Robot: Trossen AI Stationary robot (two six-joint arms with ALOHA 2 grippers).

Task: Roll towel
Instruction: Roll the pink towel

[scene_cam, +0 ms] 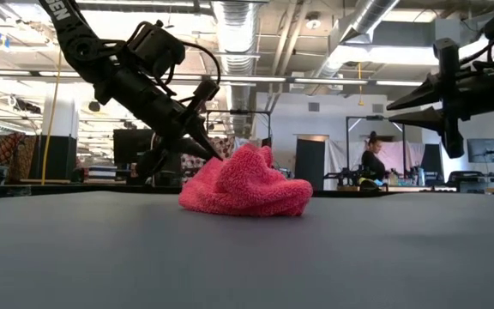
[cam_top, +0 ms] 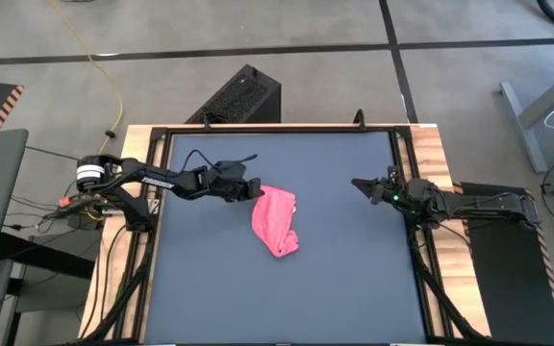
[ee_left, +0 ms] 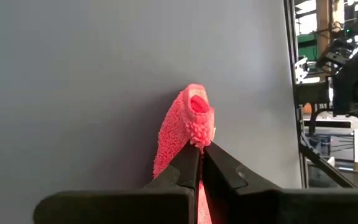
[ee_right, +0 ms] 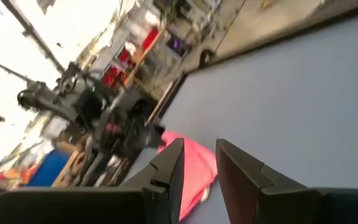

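one pink towel (cam_top: 277,222) lies bunched in a lump near the middle of the grey tabletop (cam_top: 344,279), partly rolled. my left end effector (cam_top: 258,191) is clenched tight, its tips pinching the towel's upper edge. my right end effector (cam_top: 359,183) hangs above the tabletop well apart from the towel, fingers partly spread, grasping nothing. the towel's underside is hidden.

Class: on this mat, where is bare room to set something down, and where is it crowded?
Bare mat spans the whole stretch below the towel in the high view, plus the strip between towel and right gripper, which hovers open. Crowded: the towel's upper-left corner, where the shut left gripper pinches it.
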